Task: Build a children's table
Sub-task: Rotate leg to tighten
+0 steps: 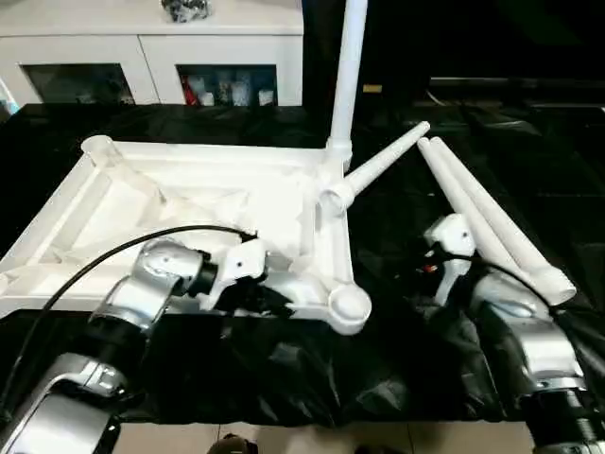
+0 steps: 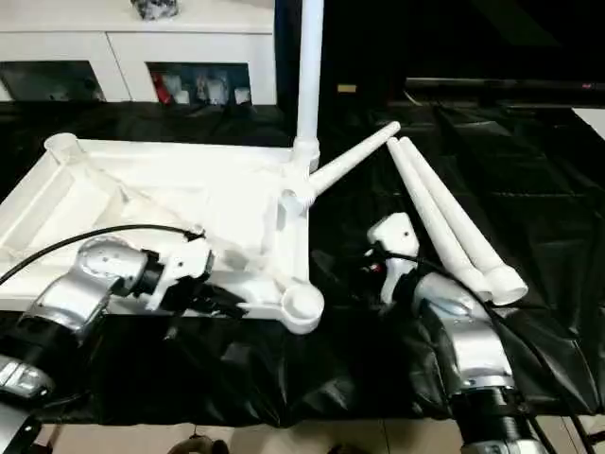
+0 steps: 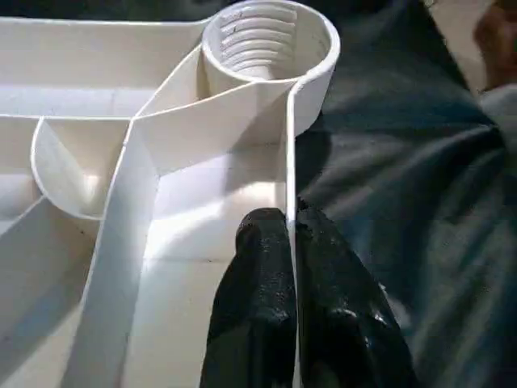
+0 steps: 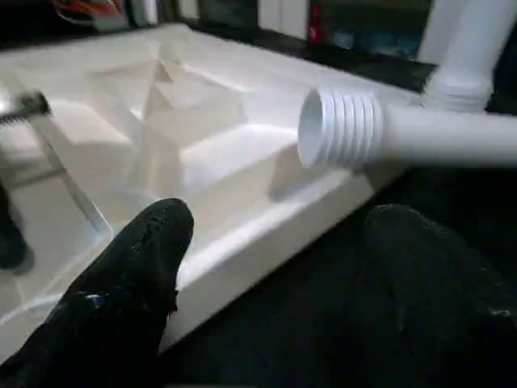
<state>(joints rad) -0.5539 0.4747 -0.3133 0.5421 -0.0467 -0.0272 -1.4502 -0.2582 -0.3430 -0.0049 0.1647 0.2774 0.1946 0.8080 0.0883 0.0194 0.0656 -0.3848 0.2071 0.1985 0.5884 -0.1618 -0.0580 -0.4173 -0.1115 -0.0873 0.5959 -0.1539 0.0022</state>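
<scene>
1. Our left gripper (image 3: pixel 289 267) is pinched shut on the near rim wall of the table top (image 1: pixel 189 203), one black finger (image 3: pixel 258 307) on each side of the thin wall, a little way along from the near right corner socket (image 1: pixel 350 305). Our right gripper (image 4: pixel 275 267) hangs wide open and empty over the black cloth (image 1: pixel 397 350), just right of the top.
2. The top lies underside up on the cloth. One leg (image 1: pixel 348 66) stands upright in the far right socket. A second leg (image 1: pixel 378 165) lies loose, its threaded end (image 4: pixel 339 128) resting against the top's right edge. Two more legs (image 1: pixel 492 213) lie side by side on the cloth, right of the open gripper.
3. Risk: the wall we hold is thin and smooth. If we pull or lift hard, the fingers may slip off or flex the rim, and the top shifts.
4. Risk: if the top shifts, the upright leg sways, and we can't tell how far it is screwed in. It could lean or drop out.
5. Risk: the loose leg only rests against the edge. A nudge from our open gripper could roll it off along the cloth, out of easy reach.
6. Risk: the leg is tapered and smooth. Grabbing near the thin end may let it pivot, so the threads meet the near socket crooked and cross-thread.
7. Risk: the cloth is wrinkled. It could bunch under the top if dragged, tilting the socket.
</scene>
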